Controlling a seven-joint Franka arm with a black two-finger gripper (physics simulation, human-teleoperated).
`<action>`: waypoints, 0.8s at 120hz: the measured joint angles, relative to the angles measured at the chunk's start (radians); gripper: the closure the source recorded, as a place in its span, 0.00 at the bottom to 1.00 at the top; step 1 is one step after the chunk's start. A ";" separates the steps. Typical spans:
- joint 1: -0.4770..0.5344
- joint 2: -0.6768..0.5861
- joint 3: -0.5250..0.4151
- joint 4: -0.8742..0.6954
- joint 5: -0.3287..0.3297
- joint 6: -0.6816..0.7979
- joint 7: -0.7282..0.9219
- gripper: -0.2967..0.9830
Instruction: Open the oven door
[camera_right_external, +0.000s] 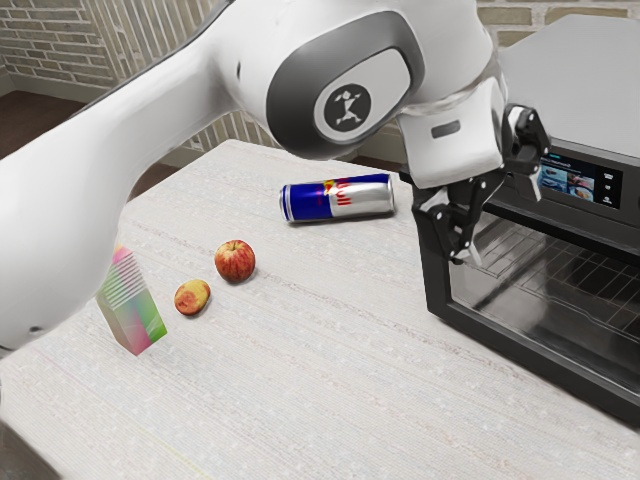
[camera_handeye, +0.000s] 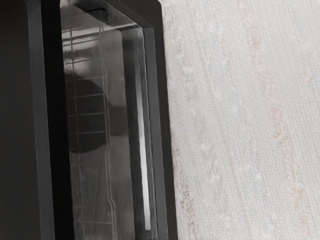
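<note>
1. Since the job is to swing the oven door (camera_right_external: 545, 300) open, the gripper (camera_right_external: 504, 226) is presumably posted at its upper part to catch the top edge or a handle; I cannot make out a separate handle.
2. End effector: released. Its fingers (camera_right_external: 460, 218) stand spread apart with nothing pinched between them; contact with the door cannot be confirmed.
3. Location: the door forms the front of the oven (camera_right_external: 580, 75), at the exterior view's right, below the display (camera_right_external: 568, 182). The oven stands on the table (camera_right_external: 300, 385), front toward the open tabletop, which presumably leaves room for the swing.
4. Appearance: dark, thick frame around a smoky pane, with wire rack (camera_handeye: 90, 115) visible behind and pale streaks across the glass. Door looks shut.
5. Drink can (camera_right_external: 340, 198) lies on its side near the oven; possible obstruction, clearance uncertain.
6. Next, judged: secure a hold, then pull outward along the door's arc. Main risk: slipping off the frame.
</note>
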 joint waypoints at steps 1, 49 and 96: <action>0.000 -0.003 0.000 -0.005 0.001 0.003 0.000 0.23; 0.000 -0.016 0.000 -0.091 0.015 0.151 0.002 0.23; 0.001 -0.010 0.002 -0.148 0.013 0.219 0.004 0.23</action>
